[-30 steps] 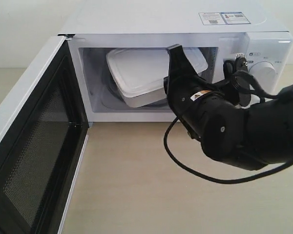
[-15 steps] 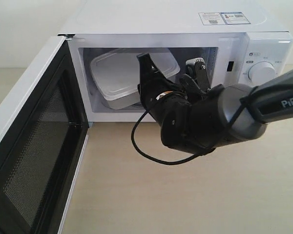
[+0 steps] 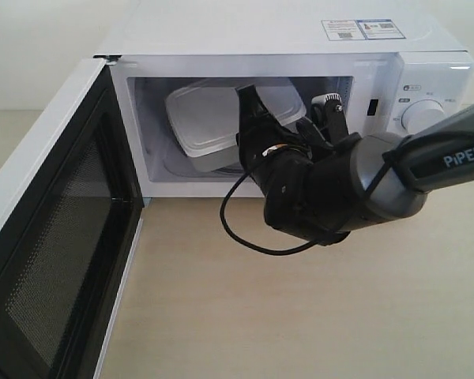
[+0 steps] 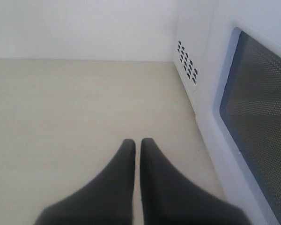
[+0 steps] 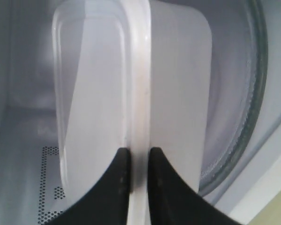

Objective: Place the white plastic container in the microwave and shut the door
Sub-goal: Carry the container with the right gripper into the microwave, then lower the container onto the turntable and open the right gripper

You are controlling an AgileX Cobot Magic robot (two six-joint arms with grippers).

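- The microwave (image 3: 284, 31) sits on the tabletop (image 3: 221, 316), its door (image 3: 55, 237) swung wide open.
- The white plastic container (image 3: 209, 118) is tilted inside the cavity.
- The right tool (image 5: 139, 159) pinches its rim.
- The left tool (image 4: 137, 146) is clenched and empty above the tabletop.

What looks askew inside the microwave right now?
The white plastic container is tilted inside the microwave, not flat on the glass turntable, because the right gripper is pinching its rim. Nothing looks spilled or damaged.
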